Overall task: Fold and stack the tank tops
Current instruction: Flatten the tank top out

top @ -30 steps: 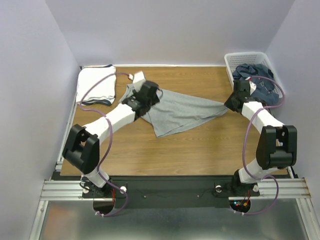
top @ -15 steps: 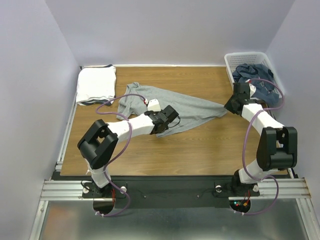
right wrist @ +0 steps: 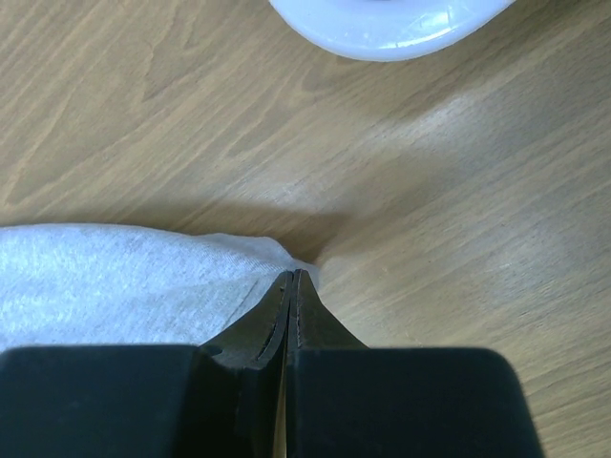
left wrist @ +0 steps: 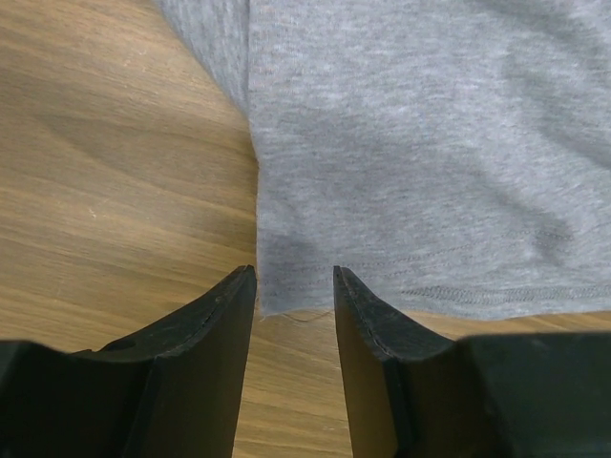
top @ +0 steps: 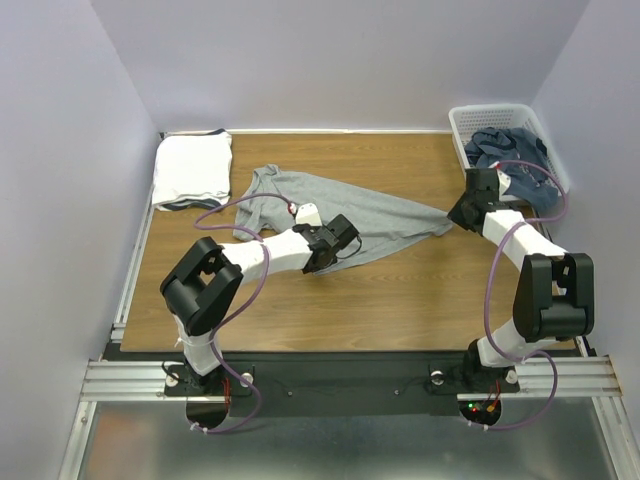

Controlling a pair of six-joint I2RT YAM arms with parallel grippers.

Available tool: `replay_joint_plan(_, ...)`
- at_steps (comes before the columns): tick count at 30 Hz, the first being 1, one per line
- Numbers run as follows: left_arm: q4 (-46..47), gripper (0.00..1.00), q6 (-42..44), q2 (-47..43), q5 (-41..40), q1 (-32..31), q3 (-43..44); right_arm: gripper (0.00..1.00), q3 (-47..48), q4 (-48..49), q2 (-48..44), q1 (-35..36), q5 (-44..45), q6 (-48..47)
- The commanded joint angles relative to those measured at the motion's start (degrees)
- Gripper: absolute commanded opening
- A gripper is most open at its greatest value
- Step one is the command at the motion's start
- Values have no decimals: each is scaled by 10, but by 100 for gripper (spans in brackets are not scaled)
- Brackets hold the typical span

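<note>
Wooden table (top: 400, 300) shows beneath my left pincer (left wrist: 293, 277), newly moved to a hem corner of the grey tank top (left wrist: 401, 143) just ahead, jaws half-open and empty (grab comes next); my right pincer (right wrist: 293, 279) pinches its other corner.

Honestly nothing readable here for me: no text, labels, brand marks or numbers that I can make out in any view.

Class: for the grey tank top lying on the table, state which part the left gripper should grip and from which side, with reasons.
Probably the hem corner of the grey tank top, approached low from the near side. It lies flat on the bare table between the open fingers of the left gripper, while the right gripper pinches the opposite tip.
</note>
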Motion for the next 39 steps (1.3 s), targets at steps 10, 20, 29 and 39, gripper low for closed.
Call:
replay_joint_plan(10, 31, 47, -20, -16, 22, -4, -49, 0, -8, 26, -21, -2, 3, 1)
replay_joint_plan(20, 73, 30, -14, -6, 45, 4, -78, 0, -7, 27, -18, -1, 3, 1)
replay_joint_plan(29, 67, 0, 72, -110, 4, 63, -38, 0, 4, 26, -9, -2, 11, -4)
replay_joint_plan(39, 94, 0, 224, -316, 20, 145, 101, 1, 78, 12, -44, -17, -59, 4)
